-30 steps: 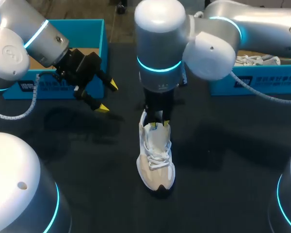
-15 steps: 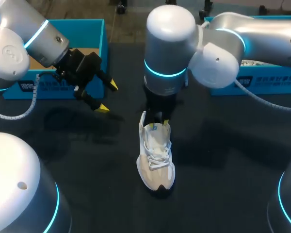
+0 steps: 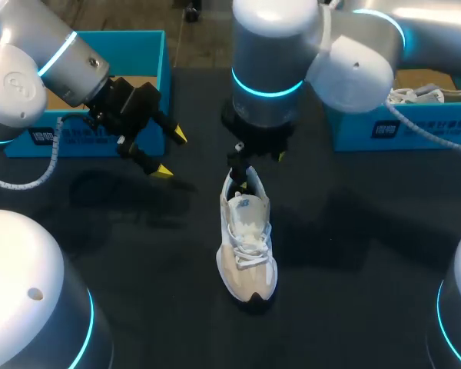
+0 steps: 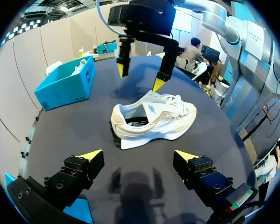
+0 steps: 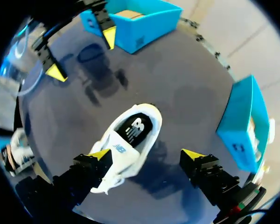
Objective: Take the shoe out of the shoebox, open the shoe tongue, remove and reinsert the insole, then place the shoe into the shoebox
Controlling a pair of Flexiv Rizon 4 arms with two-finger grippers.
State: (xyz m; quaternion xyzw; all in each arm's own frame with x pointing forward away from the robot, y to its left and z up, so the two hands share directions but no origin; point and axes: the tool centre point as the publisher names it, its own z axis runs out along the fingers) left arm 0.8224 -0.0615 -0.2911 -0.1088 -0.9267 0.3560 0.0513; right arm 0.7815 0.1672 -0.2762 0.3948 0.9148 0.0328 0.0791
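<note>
Dark desk. White shoe near its middle, upright on its sole. Left shoebox, blue, far and left of the shoe; right shoebox, blue, far and right of it.

A white-and-beige laced sneaker stands on its sole in the middle of the dark tabletop, with its toe toward the robot and its heel toward the far edge. The right gripper hangs just above the heel end. The left gripper hovers to the sneaker's left, well apart from it, just in front of an open blue cardboard shoebox at the far left. A second blue cardboard shoebox sits at the far right, with another pale shoe lying in it.
</note>
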